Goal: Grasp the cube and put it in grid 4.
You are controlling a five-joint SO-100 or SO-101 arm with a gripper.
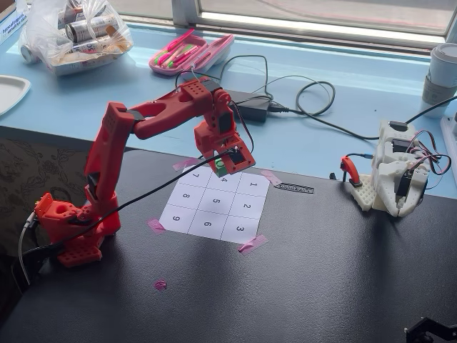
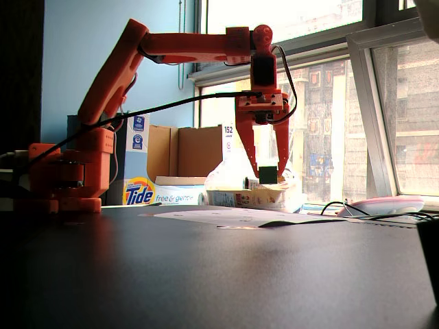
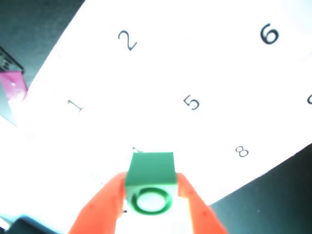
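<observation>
The green cube with a round hollow in its face sits between my two red fingers. My gripper is shut on it and holds it in the air above the numbered sheet. In a fixed view the cube hangs over the far edge of the sheet, above grid 4, whose digit is partly hidden by the gripper. In another fixed view the cube is clearly off the table, in the gripper. In the wrist view only the top of the 4 shows behind the cube.
The 3x3 sheet is taped to the black table with pink tape. A white device with wires stands at the right. Cables and a black adapter lie on the blue sill behind.
</observation>
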